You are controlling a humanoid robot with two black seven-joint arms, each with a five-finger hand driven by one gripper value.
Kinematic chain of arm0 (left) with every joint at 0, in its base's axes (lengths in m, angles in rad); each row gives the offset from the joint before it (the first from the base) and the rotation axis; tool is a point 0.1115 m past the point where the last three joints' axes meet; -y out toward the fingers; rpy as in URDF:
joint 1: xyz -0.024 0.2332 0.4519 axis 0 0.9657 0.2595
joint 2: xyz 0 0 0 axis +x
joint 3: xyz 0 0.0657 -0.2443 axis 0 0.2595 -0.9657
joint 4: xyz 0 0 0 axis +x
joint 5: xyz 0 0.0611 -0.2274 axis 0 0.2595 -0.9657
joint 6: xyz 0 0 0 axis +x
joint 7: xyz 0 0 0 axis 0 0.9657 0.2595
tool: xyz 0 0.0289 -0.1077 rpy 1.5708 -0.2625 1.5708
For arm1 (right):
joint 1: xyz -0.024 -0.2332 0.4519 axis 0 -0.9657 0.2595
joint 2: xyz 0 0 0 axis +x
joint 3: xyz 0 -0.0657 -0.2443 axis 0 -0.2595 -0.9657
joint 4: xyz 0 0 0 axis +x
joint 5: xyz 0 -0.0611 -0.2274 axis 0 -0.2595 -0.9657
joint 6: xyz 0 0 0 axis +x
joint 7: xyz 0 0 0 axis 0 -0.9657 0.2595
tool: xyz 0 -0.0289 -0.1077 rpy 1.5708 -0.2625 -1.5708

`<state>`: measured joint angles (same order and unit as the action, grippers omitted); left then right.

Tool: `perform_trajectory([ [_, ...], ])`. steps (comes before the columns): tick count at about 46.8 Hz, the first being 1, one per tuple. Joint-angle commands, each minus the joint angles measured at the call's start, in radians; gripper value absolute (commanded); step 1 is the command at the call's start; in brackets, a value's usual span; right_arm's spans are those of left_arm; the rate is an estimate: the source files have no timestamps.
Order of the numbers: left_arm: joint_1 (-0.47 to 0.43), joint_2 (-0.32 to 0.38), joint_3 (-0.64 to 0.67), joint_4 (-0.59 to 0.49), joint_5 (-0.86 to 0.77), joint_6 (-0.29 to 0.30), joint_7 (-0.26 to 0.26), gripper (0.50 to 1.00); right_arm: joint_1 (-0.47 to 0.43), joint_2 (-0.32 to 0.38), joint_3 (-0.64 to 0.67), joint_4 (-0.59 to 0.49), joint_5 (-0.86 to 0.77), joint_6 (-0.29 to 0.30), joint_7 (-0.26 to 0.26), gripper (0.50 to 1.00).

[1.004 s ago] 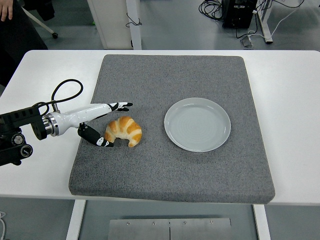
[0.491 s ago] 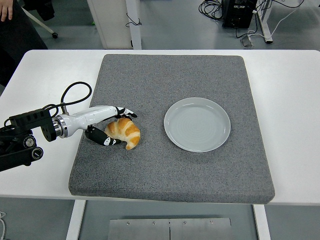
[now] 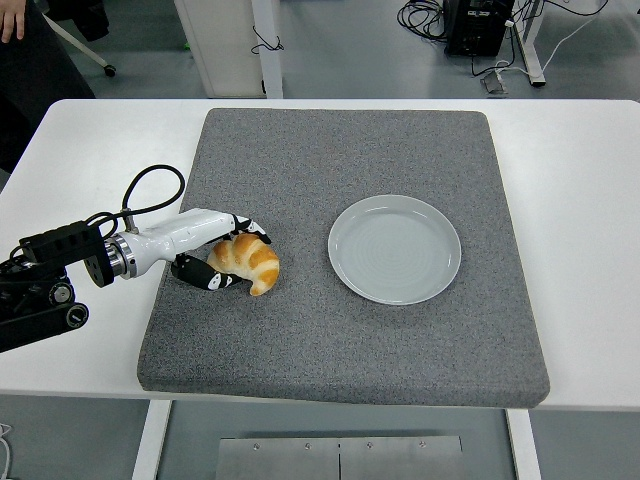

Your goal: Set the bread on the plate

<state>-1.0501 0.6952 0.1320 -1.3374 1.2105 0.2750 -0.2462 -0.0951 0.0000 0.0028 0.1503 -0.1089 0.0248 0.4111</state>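
A golden croissant lies on the left part of the grey mat. My left hand, white with black fingertips, comes in from the left edge and closes around the croissant's left end. Its fingers curl over the top and the thumb presses in from below. An empty pale grey plate sits on the mat to the right, about a hand's width from the croissant. My right arm is out of view.
The mat covers most of the white table. A black cable loops above my left forearm. A person's hand and dark clothing show at the top left corner. Cables and desk legs stand on the floor beyond the table.
My left hand moved right and its fingers closed from a spread pose onto the croissant's left end. The croissant shifted slightly left and turned a little.
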Motion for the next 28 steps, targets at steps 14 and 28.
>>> perform_trajectory([
  [14, -0.057, 0.029, -0.051, -0.003, -0.011, -0.007, -0.004, 0.5, 0.0, 0.0, 0.0, 0.0, 0.0, 0.0, 0.0, 1.0],
  [28, -0.171, 0.058, -0.101, -0.006, -0.04, -0.014, -0.005, 0.5, 0.0, 0.0, 0.0, 0.0, 0.0, 0.001, 0.0, 1.0],
])
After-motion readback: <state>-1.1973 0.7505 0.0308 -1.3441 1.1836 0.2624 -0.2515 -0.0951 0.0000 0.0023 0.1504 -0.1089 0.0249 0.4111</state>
